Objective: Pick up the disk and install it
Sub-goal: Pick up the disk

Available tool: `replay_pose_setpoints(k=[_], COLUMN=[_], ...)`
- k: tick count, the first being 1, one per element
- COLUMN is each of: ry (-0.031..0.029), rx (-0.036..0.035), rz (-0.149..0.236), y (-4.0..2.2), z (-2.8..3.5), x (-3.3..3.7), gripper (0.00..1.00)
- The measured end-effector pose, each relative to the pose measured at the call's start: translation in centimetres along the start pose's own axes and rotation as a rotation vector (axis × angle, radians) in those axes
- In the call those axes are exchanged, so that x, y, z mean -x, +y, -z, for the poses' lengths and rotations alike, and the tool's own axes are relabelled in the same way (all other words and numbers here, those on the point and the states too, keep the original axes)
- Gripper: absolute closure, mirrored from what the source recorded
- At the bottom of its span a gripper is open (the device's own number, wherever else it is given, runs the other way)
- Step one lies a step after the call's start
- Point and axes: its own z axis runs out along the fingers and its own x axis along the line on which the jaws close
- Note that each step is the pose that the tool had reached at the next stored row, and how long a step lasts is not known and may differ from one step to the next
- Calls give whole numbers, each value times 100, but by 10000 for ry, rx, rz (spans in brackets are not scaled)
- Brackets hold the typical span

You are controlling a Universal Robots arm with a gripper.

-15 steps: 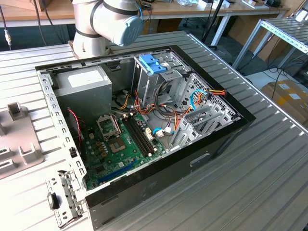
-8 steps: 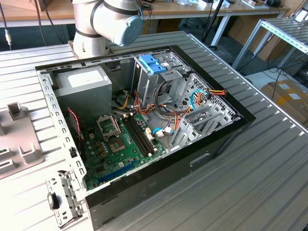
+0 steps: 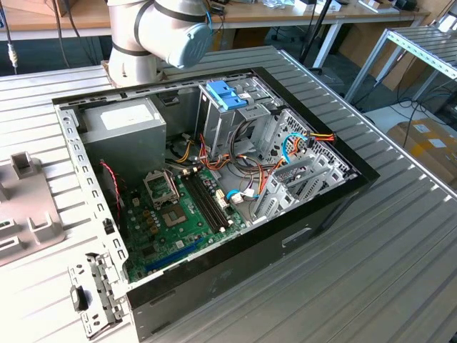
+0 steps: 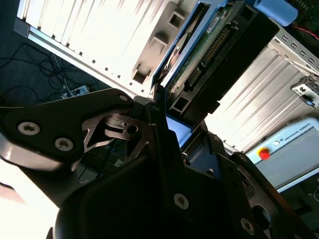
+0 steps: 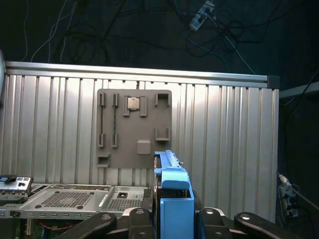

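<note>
Gripping the disk [image 5: 174, 191] by one end, the end effector [image 5: 174, 216] is clenched on the bright blue carrier, with dark fingers [image 5: 137, 219] pressed against its two flat sides. In the first wrist view the disk appears edge-on, a narrow blue strip with its long axis running straight out from the end effector, away from the wrist. In the second wrist view the same disk [image 4: 199, 55] slants away from the end effector [image 4: 167, 127], and its green circuit board and a row of connector pins face the camera. The disk is held in the air, apart from the ribbed metal tabletop [image 5: 224, 124]. Beyond its far end a grey fixture plate [image 5: 134, 132] lies flat on that tabletop. In the exterior view the open computer case [image 3: 214, 186] sits on the tabletop [image 3: 371, 271], with a paler blue bracket [image 3: 225, 94] on top of its drive cage near the arm's base. By my judgement the pick is done and the disk is not yet in the case.
</note>
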Motion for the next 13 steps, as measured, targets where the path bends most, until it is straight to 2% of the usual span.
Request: replay_pose_setpoints(k=[13], ry=[0], rx=[0], rz=[0], y=[-123], z=[5], x=[-5], gripper=[63])
